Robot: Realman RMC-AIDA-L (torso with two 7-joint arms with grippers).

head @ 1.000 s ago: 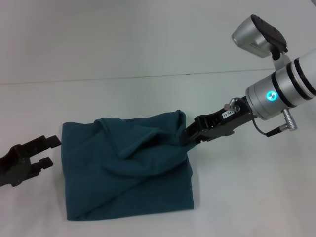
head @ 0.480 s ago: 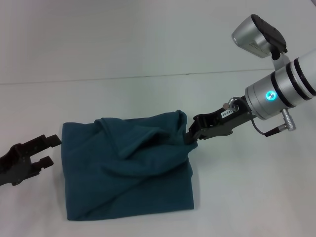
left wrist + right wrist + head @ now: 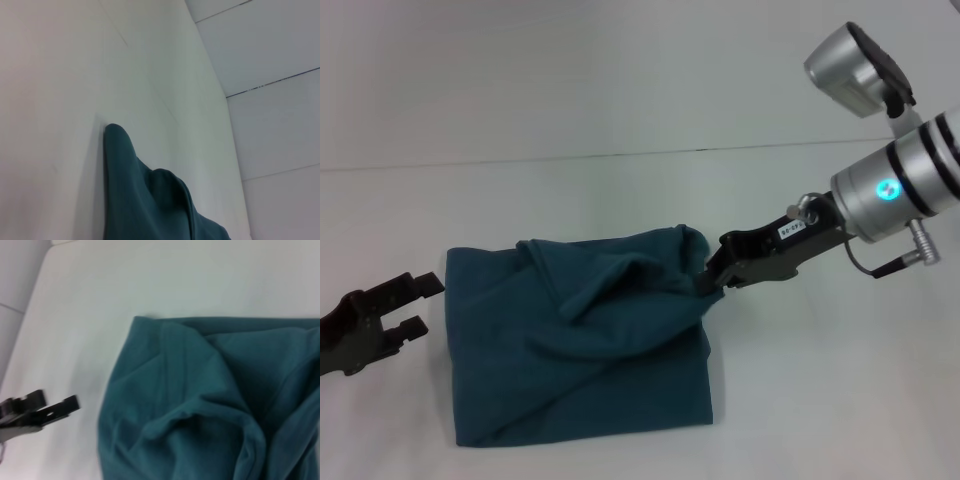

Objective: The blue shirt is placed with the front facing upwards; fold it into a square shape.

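Teal-blue cloth being squared up on the white counter (image 3: 820, 400).
Right pincer (image 3: 707, 283) is pinching the blue shirt (image 3: 585, 350) at its right edge, probably tidying the fold; left pincer (image 3: 415, 305) is waiting apart, just beside the opposite edge.

Blue shirt (image 3: 590, 350): matt soft cloth (rumpled); table (image 3: 620, 100): smooth, matt.

This looks like a robot test room or lab, not a home. A big plain white table (image 3: 620, 100) fills the space, with nothing homey around. Behind it are plain white wall panels (image 3: 270, 45) with thin dark seams between them.
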